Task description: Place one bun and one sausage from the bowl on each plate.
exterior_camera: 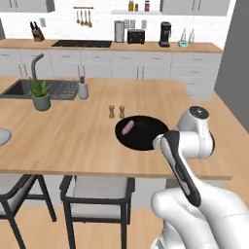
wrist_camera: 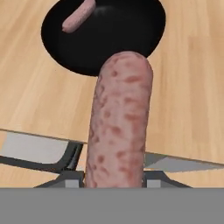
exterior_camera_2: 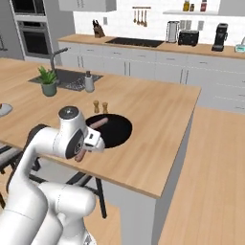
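Note:
My gripper (wrist_camera: 114,181) is shut on a pinkish-brown sausage (wrist_camera: 120,122), which sticks out forward from between the fingers. In the right base view the gripper (exterior_camera_2: 84,149) hangs over the island's near edge, with the held sausage (exterior_camera_2: 80,154) poking down from it. Just beyond lies the wide black bowl (wrist_camera: 109,43) (exterior_camera: 143,133) (exterior_camera_2: 115,131), with a second sausage (wrist_camera: 78,15) (exterior_camera: 128,127) (exterior_camera_2: 98,123) resting at its far left side. A pale plate (exterior_camera: 2,136) (exterior_camera_2: 4,110) peeks in at the far left of the island. The bun is out of view.
Two small shakers (exterior_camera: 116,112) stand just behind the bowl. A potted plant (exterior_camera: 40,95), a dispenser bottle (exterior_camera: 83,90) and a sink (exterior_camera: 29,87) are at the island's far left. Dark stools (exterior_camera: 97,192) sit under the near edge.

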Robot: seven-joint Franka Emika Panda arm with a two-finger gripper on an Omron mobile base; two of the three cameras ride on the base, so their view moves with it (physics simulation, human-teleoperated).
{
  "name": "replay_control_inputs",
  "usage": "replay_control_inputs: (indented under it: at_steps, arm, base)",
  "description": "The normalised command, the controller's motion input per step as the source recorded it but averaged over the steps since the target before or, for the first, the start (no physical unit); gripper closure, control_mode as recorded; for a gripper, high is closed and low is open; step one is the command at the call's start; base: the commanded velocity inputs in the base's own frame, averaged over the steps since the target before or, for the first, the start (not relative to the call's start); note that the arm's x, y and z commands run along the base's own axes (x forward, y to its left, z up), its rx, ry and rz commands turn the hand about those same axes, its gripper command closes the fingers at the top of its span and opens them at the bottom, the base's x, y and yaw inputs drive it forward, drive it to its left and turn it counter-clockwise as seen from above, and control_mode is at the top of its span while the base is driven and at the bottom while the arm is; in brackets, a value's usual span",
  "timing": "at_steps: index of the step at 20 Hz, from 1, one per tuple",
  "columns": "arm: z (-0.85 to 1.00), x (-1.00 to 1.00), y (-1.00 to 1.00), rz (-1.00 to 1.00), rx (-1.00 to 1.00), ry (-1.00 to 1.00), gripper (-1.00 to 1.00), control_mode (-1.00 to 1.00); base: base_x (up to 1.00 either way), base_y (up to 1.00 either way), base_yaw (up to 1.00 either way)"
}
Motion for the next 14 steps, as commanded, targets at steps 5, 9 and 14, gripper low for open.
replay_control_inputs:
  at_steps: [5,9,14]
  arm:
    - [0.0,0.0,0.0,0.0,0.0,0.0,1.0,1.0]
    - [0.0,0.0,0.0,0.0,0.0,0.0,1.0,1.0]
    - [0.0,0.0,0.0,0.0,0.0,0.0,1.0,1.0]
  base:
    - [-0.76,0.91,-0.12]
    - [-0.13,1.0,-0.25]
    - [0.03,1.0,-0.26]
